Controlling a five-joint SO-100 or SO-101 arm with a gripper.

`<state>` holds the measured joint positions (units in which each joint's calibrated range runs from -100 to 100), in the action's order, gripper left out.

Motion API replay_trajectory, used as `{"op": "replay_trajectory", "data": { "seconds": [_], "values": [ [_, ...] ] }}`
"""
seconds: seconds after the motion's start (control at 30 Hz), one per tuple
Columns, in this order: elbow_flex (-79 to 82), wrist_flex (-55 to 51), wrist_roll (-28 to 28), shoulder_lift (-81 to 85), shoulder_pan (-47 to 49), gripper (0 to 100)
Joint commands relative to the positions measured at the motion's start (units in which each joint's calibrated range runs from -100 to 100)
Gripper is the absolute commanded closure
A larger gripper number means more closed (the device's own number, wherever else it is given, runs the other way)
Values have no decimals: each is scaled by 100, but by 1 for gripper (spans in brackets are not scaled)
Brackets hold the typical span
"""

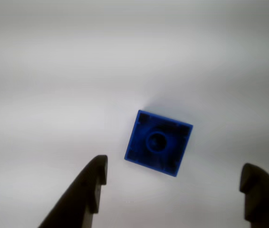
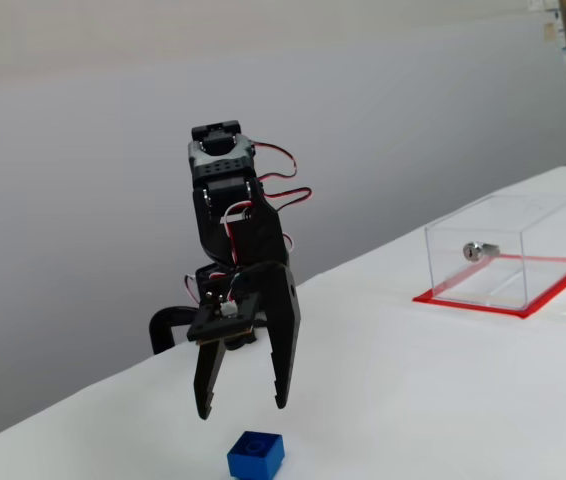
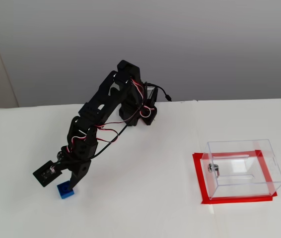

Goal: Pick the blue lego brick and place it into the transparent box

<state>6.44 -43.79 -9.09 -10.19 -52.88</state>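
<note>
Blue lego brick sits on the white table, hollow underside up, turned a bit askew, just ahead of the jaw tips and roughly centred betw. them in the wrist view. Gripper hangs above it, jaws wide apart, nothing clamped, tips clear of the brick; in a fixed view the gripper points down w/ the brick just under the tips. Transparent box, red base, silver lock fitting, stands well apart from the jaws.
</note>
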Motion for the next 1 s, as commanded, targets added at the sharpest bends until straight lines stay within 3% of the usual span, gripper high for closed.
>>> {"op": "replay_trajectory", "data": {
  "seconds": [0.0,0.97],
  "values": [
    [-418,201,-104,-105,-2,69],
    [-1078,245,-182,-1302,94,70]
  ]
}}
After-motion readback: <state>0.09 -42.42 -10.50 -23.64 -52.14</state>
